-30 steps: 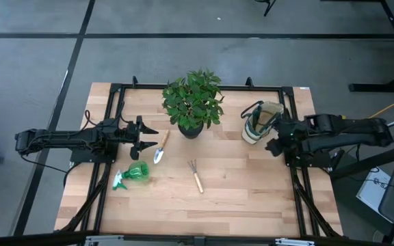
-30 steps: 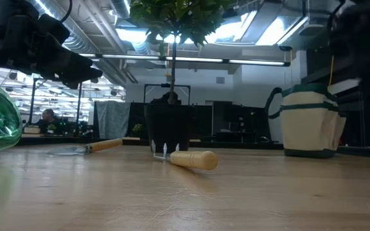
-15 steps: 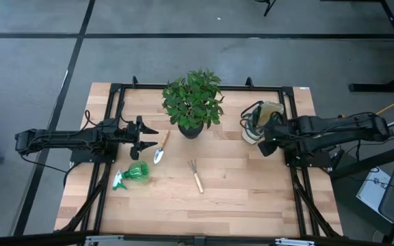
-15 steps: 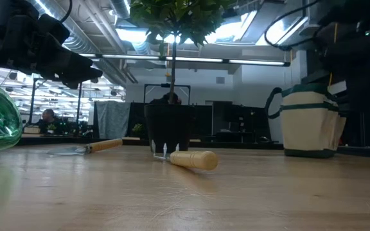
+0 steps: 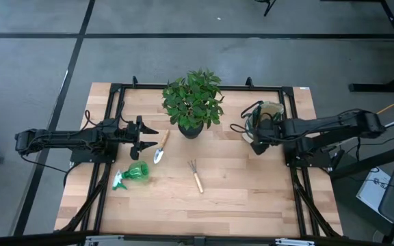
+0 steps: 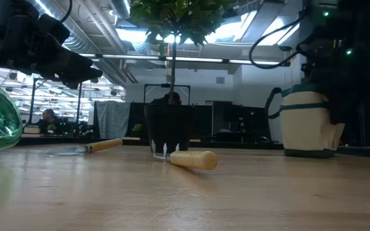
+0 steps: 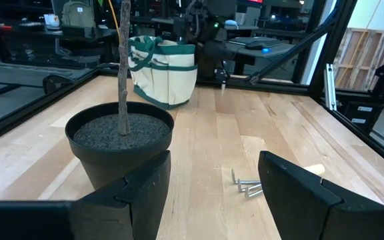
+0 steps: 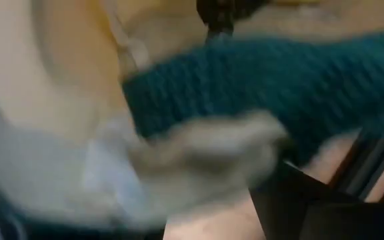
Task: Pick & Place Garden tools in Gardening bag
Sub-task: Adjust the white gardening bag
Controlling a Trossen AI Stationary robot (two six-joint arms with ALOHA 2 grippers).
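The desk point(image 5: 238, 198) is a pale wooden top framed by black rails, standing on a grey floor crossed by dark lines. Near its back edge a leafy potted plant point(image 5: 192, 102) stands in a black pot. The gardening bag point(image 5: 264, 117), cream with green trim, sits upright at the desk's right back part. The right hand point(image 5: 257, 140) is at the bag's front side, right against it; whether it is released or clenched cannot be told, and its own wrist view shows only blurred cream cloth and green trim point(image 8: 245, 87) up close.

The left hand point(image 5: 146, 137) hangs released above the desk's left part, its fingers point(image 7: 299, 190) apart, just beside the trowel point(image 5: 161, 147), which lies flat to the left of the pot. The green spray bottle point(image 5: 133, 174) lies on its side nearer the front left. The hand rake point(image 5: 195, 175) lies near the middle, prongs toward the plant.

From desk height the room beyond shows ceiling ducts and strip lights point(image 6: 191, 59), dark benches, and a person point(image 6: 45, 117) seated far off at the left.
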